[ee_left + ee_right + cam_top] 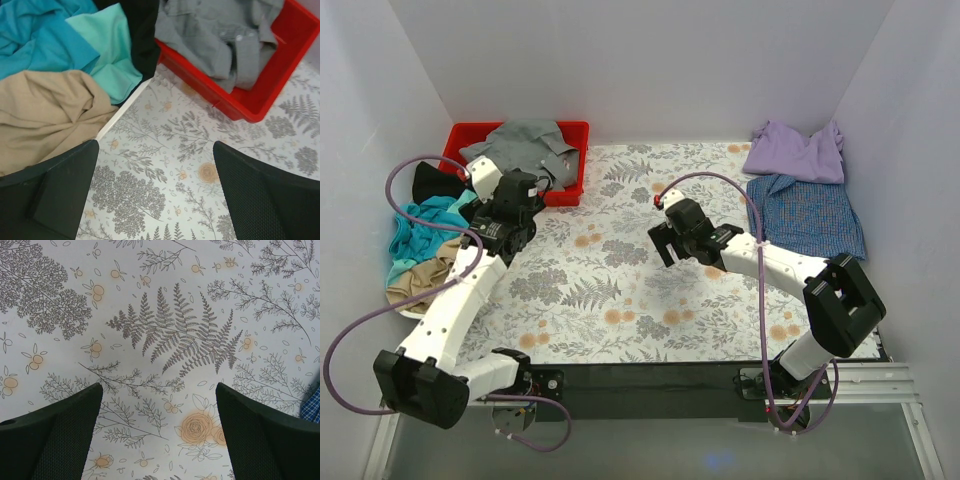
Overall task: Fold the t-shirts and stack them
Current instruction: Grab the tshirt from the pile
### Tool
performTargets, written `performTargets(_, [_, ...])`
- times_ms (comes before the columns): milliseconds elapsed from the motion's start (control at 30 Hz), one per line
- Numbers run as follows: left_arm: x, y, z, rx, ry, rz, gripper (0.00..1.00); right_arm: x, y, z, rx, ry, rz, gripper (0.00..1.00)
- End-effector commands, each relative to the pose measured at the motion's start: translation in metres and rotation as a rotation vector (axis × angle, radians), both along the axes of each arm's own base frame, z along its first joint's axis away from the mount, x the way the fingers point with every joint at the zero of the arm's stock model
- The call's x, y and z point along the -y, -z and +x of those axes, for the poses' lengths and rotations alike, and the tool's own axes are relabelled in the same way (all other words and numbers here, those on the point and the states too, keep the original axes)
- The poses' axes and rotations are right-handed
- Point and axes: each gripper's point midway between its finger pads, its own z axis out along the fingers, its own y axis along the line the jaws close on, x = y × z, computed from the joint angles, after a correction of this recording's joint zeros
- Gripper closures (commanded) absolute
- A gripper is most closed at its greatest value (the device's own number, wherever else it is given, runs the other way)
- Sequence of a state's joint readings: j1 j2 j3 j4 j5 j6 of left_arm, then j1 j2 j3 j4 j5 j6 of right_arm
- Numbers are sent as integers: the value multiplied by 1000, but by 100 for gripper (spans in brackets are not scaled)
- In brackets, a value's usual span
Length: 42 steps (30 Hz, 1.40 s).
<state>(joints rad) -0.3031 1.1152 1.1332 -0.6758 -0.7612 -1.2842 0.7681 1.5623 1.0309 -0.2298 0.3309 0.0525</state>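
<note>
My left gripper (157, 200): wide open, empty, poised beside tan t-shirt (45, 115) at left, likely my next pick. My right gripper (160, 435): open, empty, over floral table (165, 315), presumably the folding spot. Far right: blue-checked t-shirt (807, 215) lies flat.

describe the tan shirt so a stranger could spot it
Find the red plastic bin, far left. The heap of shirts nearer than it has the plain tan-beige t-shirt at its near end. It alone is sandy, next to a teal cloth shirt.

We see only a sliver of the blue-checked shirt (314, 407) at the right wrist view's edge. From above, the left arm (460, 300) covers part of the tan shirt (415, 280).
</note>
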Motion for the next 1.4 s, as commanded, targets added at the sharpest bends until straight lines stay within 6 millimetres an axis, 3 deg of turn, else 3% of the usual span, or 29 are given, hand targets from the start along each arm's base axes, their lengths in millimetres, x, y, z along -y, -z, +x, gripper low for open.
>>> performTargets(0, [-16, 11, -9, -37, -135, 4, 2, -2, -14, 6, 53, 13, 35, 2])
performTargets(200, [-26, 55, -10, -177, -229, -31, 2, 4, -6, 4, 46, 24, 15, 1])
performTargets(500, [-89, 96, -14, -257, -406, -144, 2, 16, 4, 0, 37, 38, -15, 2])
performTargets(767, [-98, 141, -20, -361, -419, -207, 9, 22, 7, 1, 36, 48, -30, 2])
performTargets(967, [-100, 166, -23, -409, -415, -227, 41, 28, 9, 2, 33, 60, -35, 1])
performTargets(1033, [-100, 170, -25, -426, -413, -229, 67, 29, 8, 2, 36, 64, -32, 2])
performTargets(1067, [-100, 171, -25, -431, -410, -238, 89, 30, 9, 1, 36, 64, -32, 2])
performTargets(1100, [-100, 165, -23, -415, -416, -243, 100, 30, 9, 1, 35, 63, -27, 1])
performTargets(1167, [-96, 150, -16, -367, -370, -253, 100, 30, 9, 1, 36, 65, -21, 2])
performTargets(1267, [-91, 109, 1, -265, -278, -255, 100, 30, 12, -1, 27, 65, -13, 2])
performTargets(1367, [-80, 28, 19, -81, -119, -237, 100, 27, 17, -2, 16, 61, 1, 2])
